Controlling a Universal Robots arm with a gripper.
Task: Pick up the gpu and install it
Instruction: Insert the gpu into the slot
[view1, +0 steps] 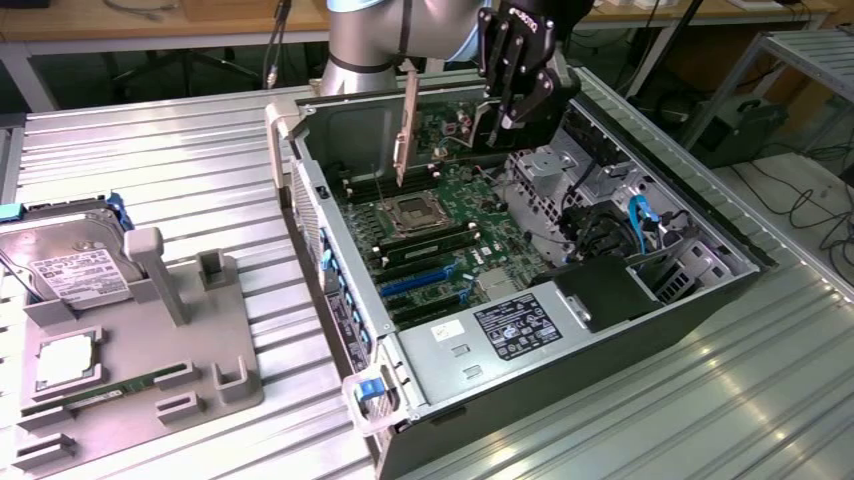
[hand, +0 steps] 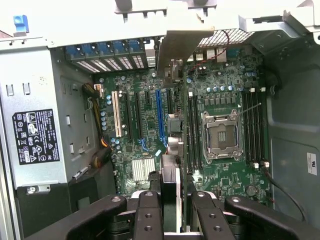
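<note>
Your gripper (view1: 514, 125) hangs over the far end of the open computer case (view1: 694, 290), and its two black fingers (hand: 150, 220) are pinched on the gpu (hand: 171, 192). You see the card edge-on between the fingers in the wrist view, so it looks like a thin strip with a bit of silver on it. Its long silver bracket (view1: 407, 125) hangs down beside the gripper, toward the exterior view's left, and the thin tip points at the green motherboard (view1: 427, 235) without touching it. The card is up in the air above the board and is not in any slot. Below it you can see the blue slot (hand: 160, 115), the cream slot (hand: 116, 114) and the black slots side by side. The square silver processor socket (hand: 220, 136) sits near them, with long black memory slots (hand: 192, 132) on both sides of it. The grey power supply (view1: 514, 325) with its black sticker fills the near end of the case. On the metal table (view1: 174, 150), at the exterior view's left, a grey holder (view1: 134, 330) stands well apart from the case. A silver hard drive (view1: 67, 255) leans in it, and a narrow green memory stick (view1: 114, 388) lies in it lower down.
</note>
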